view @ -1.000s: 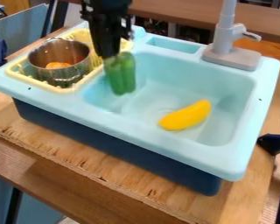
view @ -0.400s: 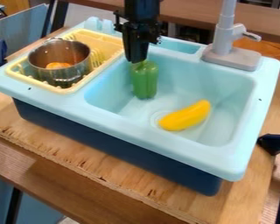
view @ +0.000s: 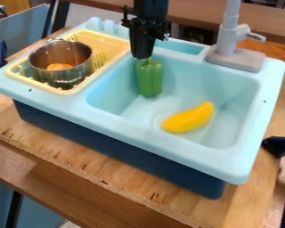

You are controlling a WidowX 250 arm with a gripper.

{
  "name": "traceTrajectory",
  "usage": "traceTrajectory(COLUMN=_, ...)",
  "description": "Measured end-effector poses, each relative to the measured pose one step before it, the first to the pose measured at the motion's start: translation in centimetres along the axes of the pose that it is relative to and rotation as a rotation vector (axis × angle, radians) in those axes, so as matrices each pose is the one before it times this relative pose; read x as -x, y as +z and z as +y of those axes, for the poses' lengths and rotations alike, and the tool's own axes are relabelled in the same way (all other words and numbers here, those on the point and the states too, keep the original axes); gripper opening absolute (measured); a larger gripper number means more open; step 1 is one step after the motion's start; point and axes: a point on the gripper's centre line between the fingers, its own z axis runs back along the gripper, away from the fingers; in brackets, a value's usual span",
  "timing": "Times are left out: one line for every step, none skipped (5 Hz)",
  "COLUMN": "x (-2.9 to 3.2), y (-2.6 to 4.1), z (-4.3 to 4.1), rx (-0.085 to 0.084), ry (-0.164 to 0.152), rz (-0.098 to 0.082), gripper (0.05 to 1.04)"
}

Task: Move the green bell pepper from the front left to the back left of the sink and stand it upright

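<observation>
Camera view, basin as clock face: black gripper (view: 144, 57) pinched on top of green pepper (view: 149, 79), pepper upright toward 11 o'clock. Yellow toy (view: 189, 118) lies toward 5. Faucet (view: 231, 38) at 1–2. Yellow rack (view: 67, 92) at 10, bearing metal pot (view: 77, 70), orange item (view: 59, 67) inside.

The bare wooden worktop (view: 97, 164), rough and splintery along its edge, carries a pale-blue toy sink (view: 139, 133) with dark-blue sides.
</observation>
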Motion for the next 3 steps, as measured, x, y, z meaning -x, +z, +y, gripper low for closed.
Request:
traceTrajectory(x=0.644, y=0.056, z=-0.122, rx=-0.0226, ry=0.0028, rz=0.0217, gripper=0.087)
traceTrajectory(x=1.510, y=1.185, z=-0.516, rx=-0.0129, ry=0.0216, rz=0.0054, gripper=0.269)
traceTrajectory(x=1.132, y=3.462, z=-0.699, rx=-0.0110, ry=0.0225, rz=-0.0897, gripper=0.518)
